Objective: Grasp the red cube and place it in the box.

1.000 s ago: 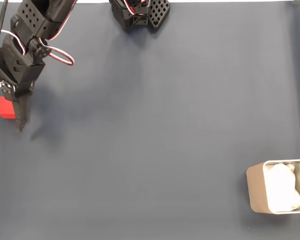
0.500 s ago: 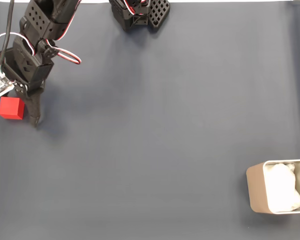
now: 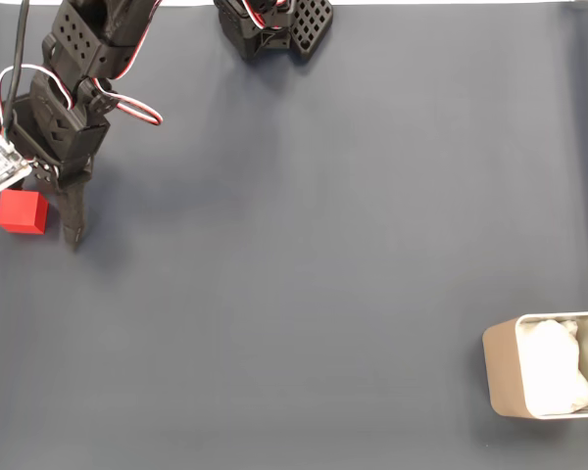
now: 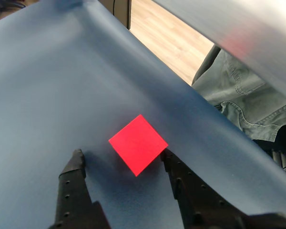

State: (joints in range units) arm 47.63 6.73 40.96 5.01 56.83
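The red cube point(image 3: 23, 211) lies flat on the dark blue mat at the far left in the fixed view. My gripper point(image 3: 41, 225) is open around it, with one black finger point(image 3: 75, 223) standing just right of the cube and apart from it. The other finger is hidden under the white camera board point(image 3: 0, 162). In the wrist view the red cube point(image 4: 138, 144) sits corner-on between the two tips of the gripper point(image 4: 121, 156), nearer the right finger point(image 4: 174, 167). The beige box point(image 3: 502, 367) with white lining stands at the bottom right, far from the arm.
The arm's black base point(image 3: 274, 24) stands at the top edge of the mat point(image 3: 304, 255). The cube lies close to the mat's left edge. Beyond that edge the wrist view shows a wooden floor point(image 4: 162, 33) and a person's grey-green trousers point(image 4: 238, 95).
The gripper has shifted right and a little up, so the cube's whole top face now shows. Over the last half second it has barely moved.
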